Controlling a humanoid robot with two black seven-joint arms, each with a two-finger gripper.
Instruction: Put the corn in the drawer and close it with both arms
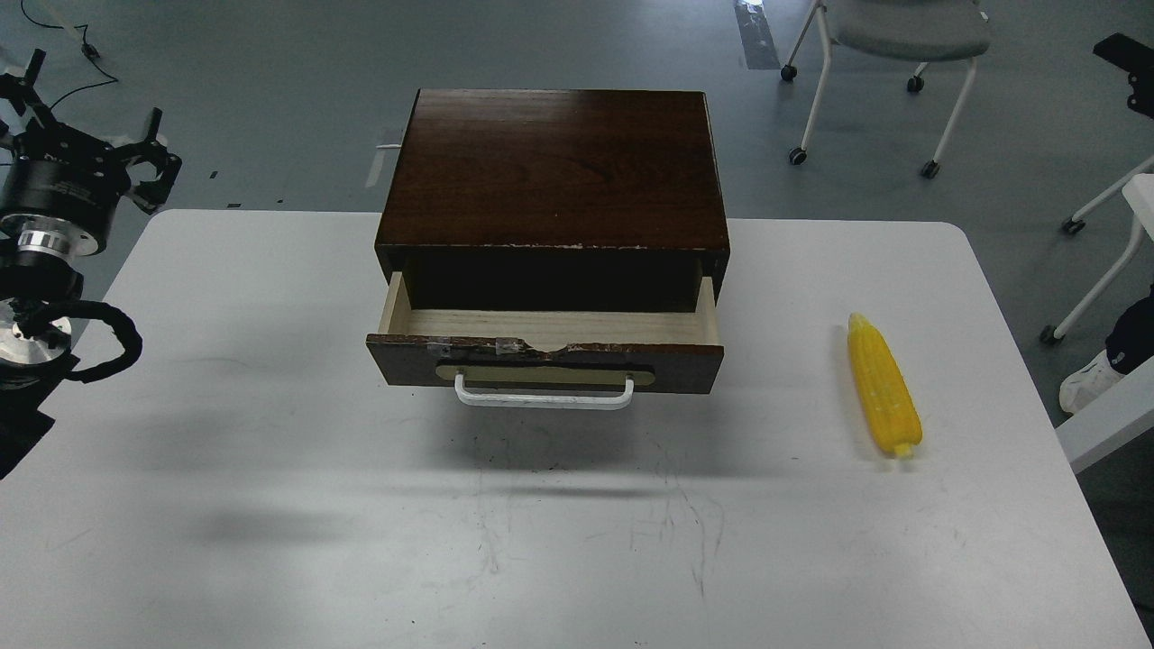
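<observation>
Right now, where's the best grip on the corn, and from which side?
Probably the thick middle of the corn, coming straight down from above, fingers closing across its width. It lies flat on the white table, long axis running near to far, pointed tip far, blunt end near. It tapers, so the ends give less hold. It sits right of the open drawer, with bare table on both sides.

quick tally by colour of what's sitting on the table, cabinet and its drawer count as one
dark brown: 1, the cabinet with its open drawer
yellow: 1, the corn
total: 2 on the white table
</observation>
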